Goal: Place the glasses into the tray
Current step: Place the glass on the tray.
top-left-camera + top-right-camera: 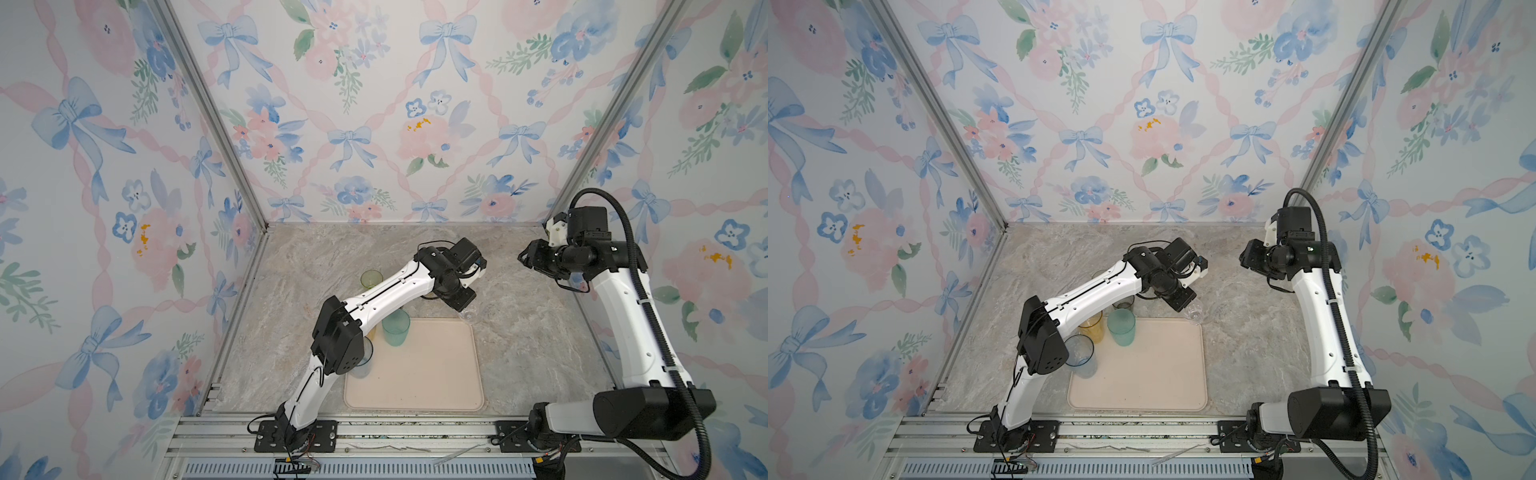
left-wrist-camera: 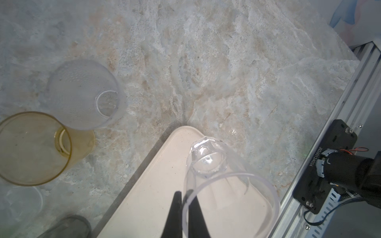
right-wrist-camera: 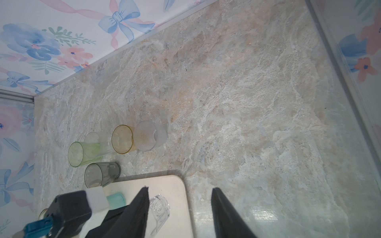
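- Pinches the small clear tumbler (image 2: 216, 171) in the left gripper (image 2: 186, 214), with the black fingers (image 2: 175, 214) pressed together on its thin wall at the rim, one inside and one outside.
- Holds that tumbler tipped, its faceted base pointing away from the wrist, over the far right corner of the tray (image 2: 148, 185); cannot tell whether it touches the tray floor.
- Shows the same grip in both top views, right at that corner of the tray.
- Carries the right gripper (image 3: 181, 188) raised above the table (image 3: 247, 103), towards the far right wall and well apart from every glass.
- Spreads its two fingers partway, with nothing between them but bare table and the tray's corner below.
- Places the teal tumbler (image 1: 396, 328) upright inside the tray, near its far left corner.
- Sets the tall amber tumbler (image 1: 1092, 328) just beside the teal one and the pale blue tumbler (image 1: 1084, 365) nearer along the tray's left edge, both partly hidden by the left arm (image 1: 1084, 299); cannot tell whether they stand fully inside the rim.
- Leaves five glasses on the table beyond the tray's far edge:
  - the smoky grey tumbler (image 3: 101, 174), just beside the tray
  - the lime green tumbler (image 3: 80, 153)
  - the second clear tumbler (image 3: 97, 139), close behind the green one
  - the short amber tumbler (image 3: 122, 142)
  - the frosted white tumbler (image 3: 149, 136), right against the amber one
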Robot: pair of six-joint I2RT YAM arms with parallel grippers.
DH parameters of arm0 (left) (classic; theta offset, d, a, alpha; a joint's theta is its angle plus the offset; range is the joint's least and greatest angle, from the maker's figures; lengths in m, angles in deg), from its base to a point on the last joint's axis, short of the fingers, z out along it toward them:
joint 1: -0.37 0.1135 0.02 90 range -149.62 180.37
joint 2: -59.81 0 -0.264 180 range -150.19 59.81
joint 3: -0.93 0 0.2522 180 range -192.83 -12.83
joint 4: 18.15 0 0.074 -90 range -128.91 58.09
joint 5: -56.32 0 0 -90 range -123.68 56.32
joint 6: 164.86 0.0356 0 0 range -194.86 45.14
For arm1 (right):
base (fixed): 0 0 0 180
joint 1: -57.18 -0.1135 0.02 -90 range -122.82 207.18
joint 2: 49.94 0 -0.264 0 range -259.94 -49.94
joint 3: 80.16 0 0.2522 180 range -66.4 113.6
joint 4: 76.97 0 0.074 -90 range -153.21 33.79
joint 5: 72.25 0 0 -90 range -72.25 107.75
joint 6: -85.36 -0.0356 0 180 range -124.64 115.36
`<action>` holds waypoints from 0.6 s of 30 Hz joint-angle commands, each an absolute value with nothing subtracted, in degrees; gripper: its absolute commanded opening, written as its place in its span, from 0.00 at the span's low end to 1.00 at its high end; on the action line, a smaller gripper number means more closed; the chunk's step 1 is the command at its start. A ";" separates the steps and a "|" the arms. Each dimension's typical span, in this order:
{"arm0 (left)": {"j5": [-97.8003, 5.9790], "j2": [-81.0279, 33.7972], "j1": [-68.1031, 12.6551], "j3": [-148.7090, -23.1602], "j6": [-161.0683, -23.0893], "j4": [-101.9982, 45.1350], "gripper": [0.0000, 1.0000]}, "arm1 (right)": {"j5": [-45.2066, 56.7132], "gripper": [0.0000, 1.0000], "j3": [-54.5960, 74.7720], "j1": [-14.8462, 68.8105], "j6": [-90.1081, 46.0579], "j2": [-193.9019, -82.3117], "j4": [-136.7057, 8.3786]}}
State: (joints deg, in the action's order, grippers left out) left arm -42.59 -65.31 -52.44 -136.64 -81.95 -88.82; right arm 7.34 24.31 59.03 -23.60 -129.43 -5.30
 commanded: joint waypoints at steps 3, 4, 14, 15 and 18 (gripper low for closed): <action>-41.88 -67.82 -51.96 -137.80 -77.92 -89.72 0.00 | 5.98 0.52 22.87 59.32 -25.21 -128.25 -7.12; -41.18 -67.98 -52.09 -137.77 -77.47 -89.74 0.00 | 5.91 0.52 22.84 59.31 -25.29 -128.17 -7.25; -39.11 -70.36 -52.97 -137.02 -74.07 -90.73 0.00 | 5.10 0.52 21.71 59.22 -25.85 -128.47 -9.06; -39.20 -70.77 -52.97 -137.18 -74.00 -90.74 0.00 | 5.05 0.52 21.48 59.26 -25.85 -128.52 -9.18; -39.67 -71.84 -53.04 -137.96 -73.82 -90.79 0.00 | 4.83 0.52 21.23 59.27 -25.78 -128.93 -9.42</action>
State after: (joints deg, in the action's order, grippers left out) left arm -39.53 -69.92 -52.55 -136.84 -75.22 -89.41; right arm 5.70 21.91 59.03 -25.22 -129.34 -8.52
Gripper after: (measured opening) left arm 0.056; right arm 0.521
